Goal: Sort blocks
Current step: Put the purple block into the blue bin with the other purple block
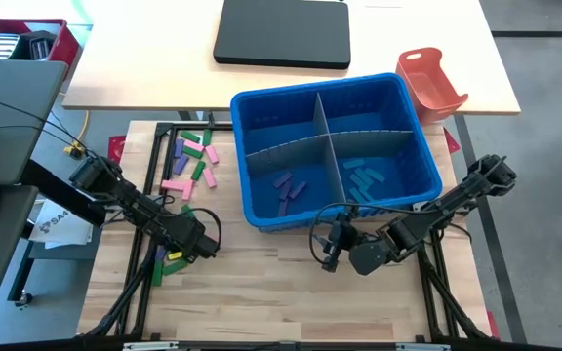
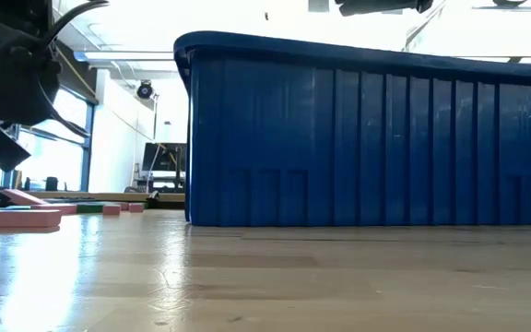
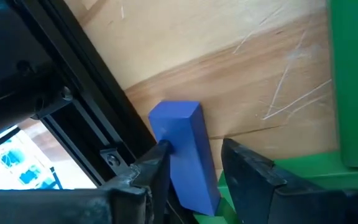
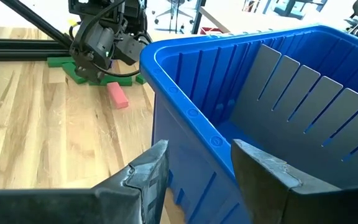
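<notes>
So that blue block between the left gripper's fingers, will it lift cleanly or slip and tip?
The blue block looks rigid, with flat faces, so the left gripper should get a square hold. Its surface looks smooth, so it may slide if pinched lightly. It seems to rest partly on a green block, so it may be tilted and could pivot as the fingers close.

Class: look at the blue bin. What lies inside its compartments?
The blue bin has four compartments: purple blocks in the front-left, blue blocks in the front-right. The rear two look empty, though walls hide their edges.

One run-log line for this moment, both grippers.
left gripper: low on table, straddling small blue rectangular block | right gripper: open, empty, beside blue plastic bin
</notes>
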Tool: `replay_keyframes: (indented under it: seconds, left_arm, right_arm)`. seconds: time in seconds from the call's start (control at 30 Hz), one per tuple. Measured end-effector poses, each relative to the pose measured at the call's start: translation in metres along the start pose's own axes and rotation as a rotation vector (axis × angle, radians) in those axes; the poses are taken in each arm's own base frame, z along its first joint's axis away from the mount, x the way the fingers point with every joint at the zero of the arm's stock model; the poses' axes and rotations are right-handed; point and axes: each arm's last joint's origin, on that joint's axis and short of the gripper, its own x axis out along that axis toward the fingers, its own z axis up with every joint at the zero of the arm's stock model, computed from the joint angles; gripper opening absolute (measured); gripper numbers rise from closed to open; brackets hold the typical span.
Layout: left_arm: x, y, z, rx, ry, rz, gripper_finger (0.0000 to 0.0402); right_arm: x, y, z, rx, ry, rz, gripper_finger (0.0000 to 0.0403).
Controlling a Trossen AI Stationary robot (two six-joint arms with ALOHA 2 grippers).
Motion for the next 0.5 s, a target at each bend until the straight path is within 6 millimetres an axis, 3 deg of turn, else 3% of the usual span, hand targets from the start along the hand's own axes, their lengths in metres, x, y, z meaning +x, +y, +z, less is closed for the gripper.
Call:
replay_keyframes:
  seconds: [0.5]
  left_arm:
    - [-0.014, -0.008, 0.009, 0.007, -0.192, -0.039, 0.0121]
  right_arm:
    - [0.000, 0.000, 0.000, -0.002, 0.000, 0.000, 0.0169]
